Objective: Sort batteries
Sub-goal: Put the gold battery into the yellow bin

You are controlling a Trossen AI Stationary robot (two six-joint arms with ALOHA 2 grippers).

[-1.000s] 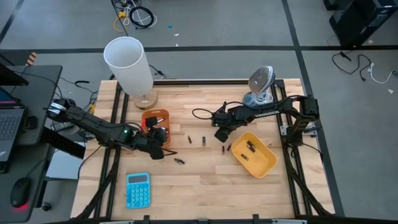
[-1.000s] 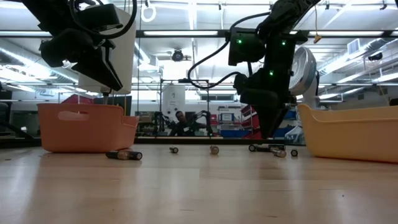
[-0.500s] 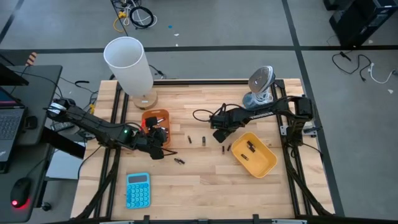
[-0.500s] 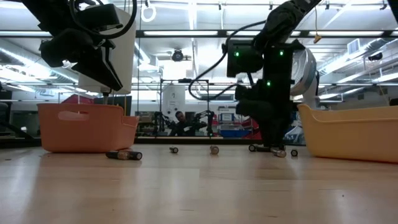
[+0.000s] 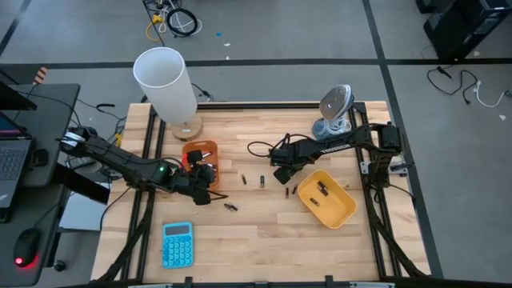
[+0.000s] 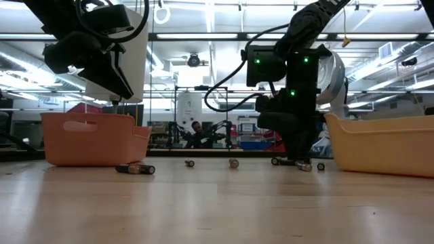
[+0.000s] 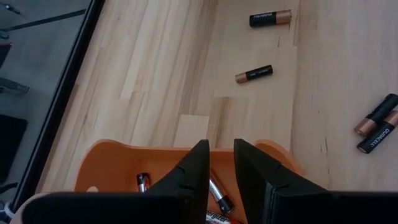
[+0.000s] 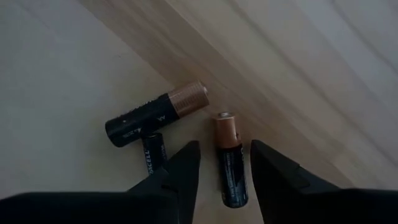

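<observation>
Small cylindrical batteries lie loose on the wooden table: two [image 5: 244, 178] [image 5: 262, 181] at mid-table, two [image 5: 230, 207] nearer the front, and a cluster by the yellow tray [image 5: 328, 200]. My right gripper [image 8: 225, 163] points down at that cluster, open, its fingers on either side of a black-and-copper battery [image 8: 230, 163] without touching it. Two more batteries [image 8: 155, 121] [image 8: 152, 157] lie beside it. My left gripper [image 7: 217, 163] hangs open above the orange tray [image 7: 118, 163], which holds a few batteries [image 7: 219, 196]. The yellow tray also holds batteries [image 5: 322, 190].
A tall white cylinder [image 5: 166, 84] stands at the far left behind the orange tray. A grey rounded device [image 5: 336, 108] sits at the far right. A blue calculator [image 5: 177, 244] lies near the front left. Black frame rails [image 5: 148, 136] run along both table sides.
My right gripper has sunk toward the batteries beside the yellow tray, and its wrist has rolled a little. The batteries lie where they were.
</observation>
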